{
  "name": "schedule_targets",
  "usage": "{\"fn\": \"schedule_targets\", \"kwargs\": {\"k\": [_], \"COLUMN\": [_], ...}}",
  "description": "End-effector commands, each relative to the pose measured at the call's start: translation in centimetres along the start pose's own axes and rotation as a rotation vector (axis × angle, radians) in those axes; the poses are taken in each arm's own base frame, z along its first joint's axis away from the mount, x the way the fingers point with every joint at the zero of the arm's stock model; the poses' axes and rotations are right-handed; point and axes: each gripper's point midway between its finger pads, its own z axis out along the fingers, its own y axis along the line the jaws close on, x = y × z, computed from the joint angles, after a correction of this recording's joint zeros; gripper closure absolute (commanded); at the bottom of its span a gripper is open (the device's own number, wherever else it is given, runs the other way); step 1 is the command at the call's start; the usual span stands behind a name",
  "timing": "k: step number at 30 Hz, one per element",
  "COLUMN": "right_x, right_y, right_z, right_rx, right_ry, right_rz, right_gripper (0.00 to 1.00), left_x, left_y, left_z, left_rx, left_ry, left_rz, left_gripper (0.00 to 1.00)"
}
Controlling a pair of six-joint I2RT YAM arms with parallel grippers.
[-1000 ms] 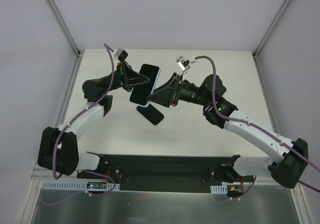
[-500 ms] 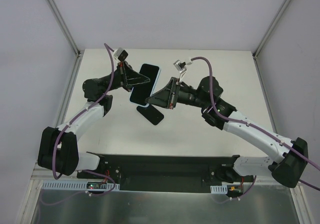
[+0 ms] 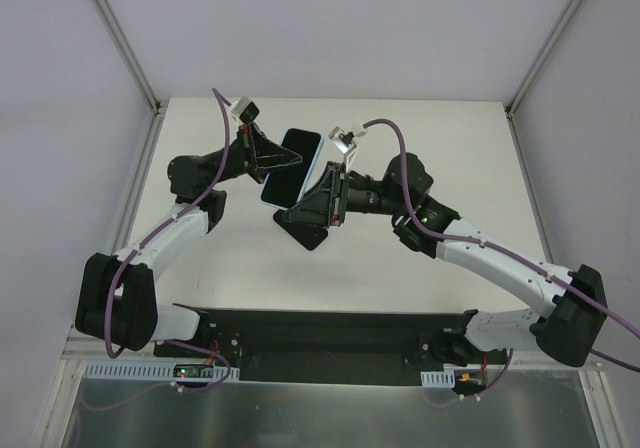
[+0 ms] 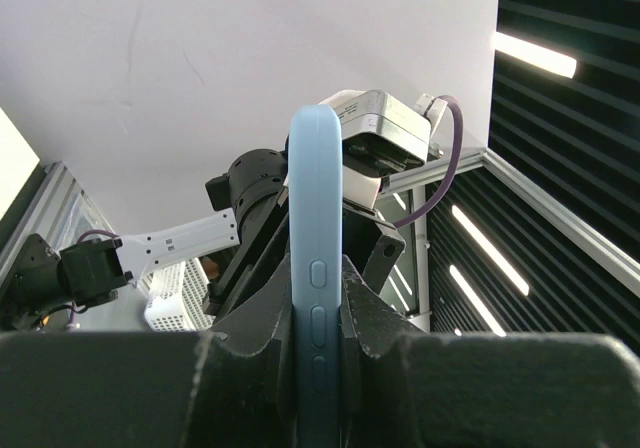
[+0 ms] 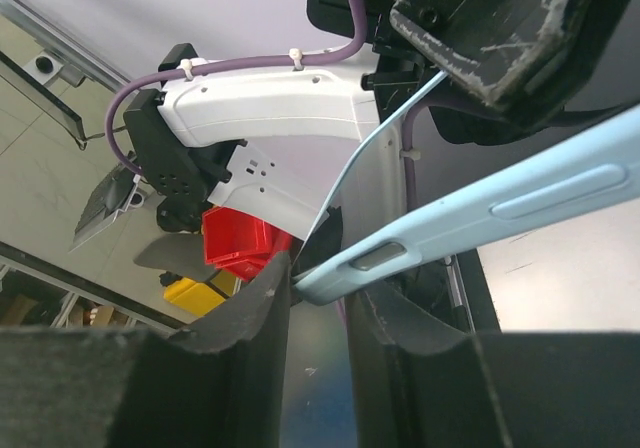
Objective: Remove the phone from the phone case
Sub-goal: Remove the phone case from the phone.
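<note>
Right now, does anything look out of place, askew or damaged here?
Nothing stands out. The phone case is held up in the air, tilted, clamped in the left gripper; the right gripper straddles its lower corner.

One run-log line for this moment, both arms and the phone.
left gripper: shut on phone case, held above table | right gripper: straddling case corner, grip unclear | phone: not yet out

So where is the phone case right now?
In the top view the phone case is held in the air over the middle of the table. The left jaws are clamped on its left edge and the right jaws sit around its lower corner.
</note>
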Motion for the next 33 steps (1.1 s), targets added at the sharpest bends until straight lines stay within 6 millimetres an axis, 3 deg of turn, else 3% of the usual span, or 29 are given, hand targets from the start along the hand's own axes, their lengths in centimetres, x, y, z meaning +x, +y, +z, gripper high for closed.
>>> {"fn": "schedule_targets", "kwargs": {"k": [1, 4, 5, 6, 12, 16, 19, 23, 29, 33], "right_x": [-1.9, -1.9, -1.9, -2.0, -1.9, -1.2, 0.2, 0.2, -0.2, -0.9], "right_y": [4.6, 4.6, 4.5, 4.5, 4.6, 4.2, 2.9, 2.2, 2.1, 1.6], "right_z": [-0.1, -0.2, -0.2, -0.3, -0.5, -1.2, -2.0, -2.5, -2.6, -2.0], "right_rx": [-0.145, -0.137, -0.133, -0.132, -0.137, -0.126, -0.065, -0.048, -0.039, -0.008], "right_ry": [-0.024, -0.027, -0.026, -0.029, -0.015, 0.043, 0.125, 0.140, 0.134, 0.103], "right_rz": [-0.127, -0.135, -0.135, -0.142, -0.204, -0.390, -0.433, -0.563, -0.593, -0.503], "right_gripper": [0.72, 0.86, 0.97, 0.99, 0.99, 0.99, 0.99, 0.99, 0.99, 0.99], "left_x": [0.2, 0.2, 0.2, 0.2, 0.5, 0.9, 1.3, 1.5, 1.9, 1.9], "left_y": [-2.7, -2.7, -2.8, -2.8, -2.7, -2.7, -2.8, -2.8, -2.6, -2.7], "left_z": [0.3, 0.3, 0.3, 0.3, 0.2, -0.1, -0.2, -0.3, -0.5, -0.5], "left_rx": [0.083, 0.082, 0.082, 0.083, 0.082, 0.089, 0.083, 0.075, 0.072, 0.073], "left_ry": [-0.009, -0.007, -0.007, -0.008, 0.002, 0.025, 0.029, 0.032, 0.030, 0.024], "left_rz": [0.056, 0.056, 0.056, 0.056, 0.044, 0.014, 0.006, 0.001, -0.001, 0.007], "left_gripper": [1.00, 1.00, 1.00, 1.00, 1.00, 1.00, 1.00, 1.00, 1.00, 1.00]}}
